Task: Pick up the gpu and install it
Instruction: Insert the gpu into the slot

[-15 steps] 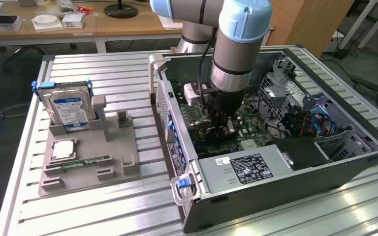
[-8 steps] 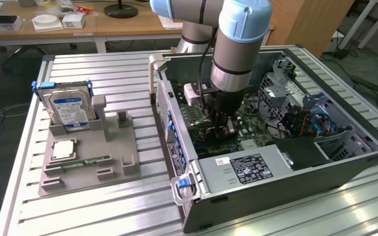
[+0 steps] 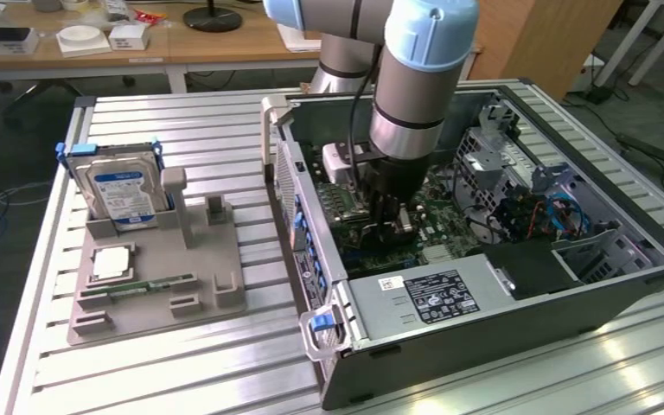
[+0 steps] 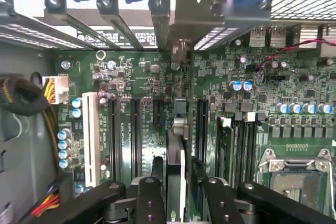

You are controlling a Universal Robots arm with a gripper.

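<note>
The gpu (image 4: 176,156) stands on edge in a motherboard slot, seen edge-on in the wrist view, its silver bracket (image 4: 181,22) against the case's rear slot openings. My gripper (image 4: 181,203) straddles the card's top edge, open, with each black finger (image 4: 149,198) a small gap off the card's sides. In the exterior view the arm reaches down into the open computer case (image 3: 482,346), and the gripper (image 3: 387,226) sits low over the green motherboard (image 3: 448,216), with the card mostly hidden behind it.
A grey holder (image 3: 153,294) on the slatted aluminium table (image 3: 194,121) carries a hard drive (image 3: 122,194) upright and a memory stick (image 3: 153,284) standing on its long edge. Inside the case are a power supply (image 3: 430,298), drive cage and cables (image 3: 557,216). Memory slots (image 4: 239,145) and the CPU socket (image 4: 294,182) flank the card.
</note>
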